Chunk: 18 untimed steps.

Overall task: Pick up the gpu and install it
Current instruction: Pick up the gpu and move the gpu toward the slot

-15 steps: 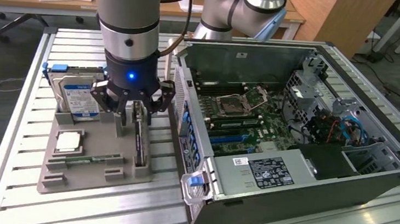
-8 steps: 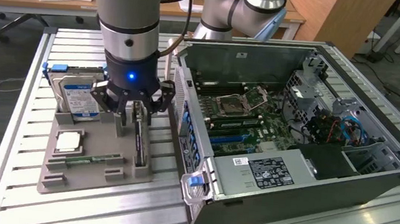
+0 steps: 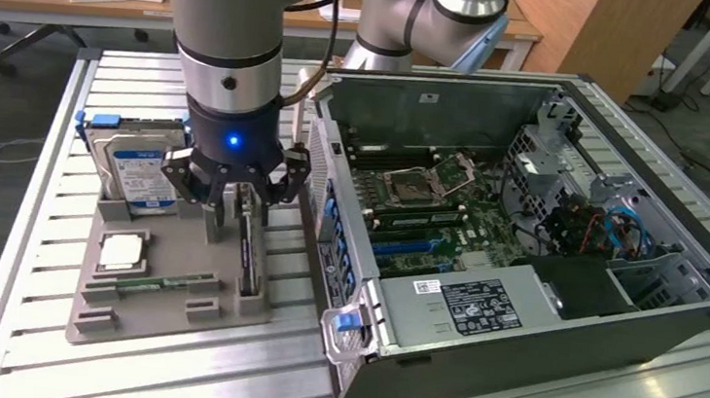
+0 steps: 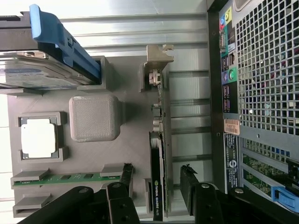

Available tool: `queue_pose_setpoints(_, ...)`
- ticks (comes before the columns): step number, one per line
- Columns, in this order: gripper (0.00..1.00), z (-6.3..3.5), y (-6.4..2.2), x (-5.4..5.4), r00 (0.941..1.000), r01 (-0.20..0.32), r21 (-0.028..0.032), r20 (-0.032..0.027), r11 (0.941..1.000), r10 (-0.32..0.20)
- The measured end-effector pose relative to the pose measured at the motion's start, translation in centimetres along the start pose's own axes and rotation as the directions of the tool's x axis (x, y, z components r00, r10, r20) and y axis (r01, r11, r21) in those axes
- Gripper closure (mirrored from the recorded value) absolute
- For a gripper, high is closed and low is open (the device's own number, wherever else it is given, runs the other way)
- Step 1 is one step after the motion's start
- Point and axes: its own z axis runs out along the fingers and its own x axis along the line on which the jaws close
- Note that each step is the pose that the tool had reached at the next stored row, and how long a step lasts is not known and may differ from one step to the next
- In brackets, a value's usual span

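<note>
Two black jaws, spread wide and gripping nothing, straddle the thin flat gpu (image 4: 158,196) upright in its grey tray (image 4: 131,86).

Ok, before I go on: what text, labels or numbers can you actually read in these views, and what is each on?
"NVIDIA QUADRO": on the top edge of the gpu, which stands in the grey tray; the characters after it are unclear.
Hard drive, blue label: print too small to read.
Power supply, white label: too small to read.
Computer case, rear stickers: blurred, unreadable.
</note>
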Motion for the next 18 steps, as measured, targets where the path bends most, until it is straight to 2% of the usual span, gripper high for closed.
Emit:
queue_pose_setpoints(11, 0.47, 0.71, -0.03, 0.02, 1.0, 0.0, -0.0002, 0.0001, 1.0, 0.0)
queue_pose_setpoints(18, 0.47, 0.75, -0.02, -0.08, 1.0, 0.0, -0.0001, 0.0001, 1.0, 0.0)
